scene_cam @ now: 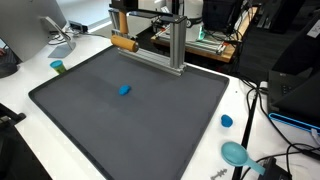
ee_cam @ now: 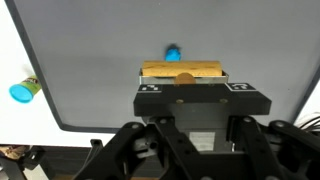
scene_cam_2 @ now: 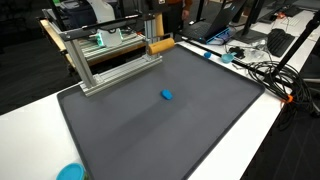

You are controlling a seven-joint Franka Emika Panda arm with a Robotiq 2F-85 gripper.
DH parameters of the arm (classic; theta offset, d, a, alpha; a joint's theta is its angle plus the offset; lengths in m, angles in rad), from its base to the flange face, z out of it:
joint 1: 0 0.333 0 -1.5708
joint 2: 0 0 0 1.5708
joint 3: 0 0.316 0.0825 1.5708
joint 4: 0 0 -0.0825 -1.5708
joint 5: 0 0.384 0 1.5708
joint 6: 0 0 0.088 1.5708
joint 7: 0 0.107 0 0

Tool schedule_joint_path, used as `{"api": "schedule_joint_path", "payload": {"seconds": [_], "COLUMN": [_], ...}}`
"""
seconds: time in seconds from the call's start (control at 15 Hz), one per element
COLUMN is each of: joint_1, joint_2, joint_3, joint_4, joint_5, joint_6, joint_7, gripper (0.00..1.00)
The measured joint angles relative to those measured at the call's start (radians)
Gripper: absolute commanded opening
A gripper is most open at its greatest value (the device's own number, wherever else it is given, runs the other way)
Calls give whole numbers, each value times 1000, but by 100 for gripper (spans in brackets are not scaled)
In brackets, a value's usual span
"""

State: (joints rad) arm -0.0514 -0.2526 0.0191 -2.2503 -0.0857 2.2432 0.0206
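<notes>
gripper [ee_cam: 195,88] fills the bottom of the wrist view, its fingers closed on the tan wooden piece [ee_cam: 182,72], one pad on each side. in both exterior views the piece hangs level in the air above the far edge of the dark grey mat [scene_cam: 130,125], just beside the aluminium frame [scene_cam: 176,45] and clear of the mat surface.

handling: judge the piece as light and stiff, with a dry, slightly rough face that should not slip. it looks solid, not fragile. take hold across its width, as the pads sit now.

a small blue object [scene_cam: 124,90] lies near the middle of the mat, well apart from the piece; in the wrist view it shows just beyond it.

containers: a small blue cup [ee_cam: 22,90] stands upright on the white table beside the mat. a teal scoop with a handle [scene_cam: 235,152] and a blue cap [scene_cam: 227,121] sit off the mat's opposite edge. you cannot tell whether the cup or the scoop holds anything.
</notes>
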Motion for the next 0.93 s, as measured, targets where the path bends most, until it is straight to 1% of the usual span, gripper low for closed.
{"api": "schedule_joint_path", "payload": {"seconds": [0.33, 0.73, 0.93], "joint_1": [5, 11, 13], "joint_2": [94, 267, 340], "joint_3": [1, 1, -2], "joint_4": [24, 151, 191], "joint_5": [-23, -40, -39], "joint_6": [14, 13, 13], "joint_7": [5, -9, 1], "gripper": [22, 22, 22]}}
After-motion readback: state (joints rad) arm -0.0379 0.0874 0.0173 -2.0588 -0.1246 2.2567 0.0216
